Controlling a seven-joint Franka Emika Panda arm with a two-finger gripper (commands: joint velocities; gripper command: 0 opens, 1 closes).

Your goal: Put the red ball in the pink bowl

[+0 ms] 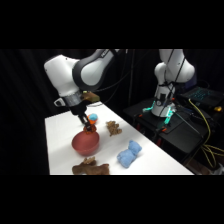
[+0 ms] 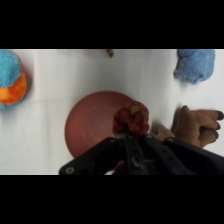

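The pink bowl [image 1: 85, 143] stands near the table's middle, and in the wrist view the pink bowl [image 2: 90, 127] fills the centre. My gripper [image 1: 90, 127] hangs just above the bowl's far rim. In the wrist view the gripper [image 2: 131, 132] is shut on the red ball [image 2: 131, 118], a small dark red sphere with a yellowish spot. The ball sits over the bowl's right inner side. In the side view the ball is barely visible at the fingertips.
A blue toy with an orange part [image 1: 93, 118] [image 2: 11, 82] lies just behind the bowl. A small brown plush [image 1: 114, 128], a blue plush [image 1: 129, 154] [image 2: 195, 65] and a larger brown plush [image 1: 90, 168] [image 2: 197, 125] surround the bowl. The table's edge runs close on the left.
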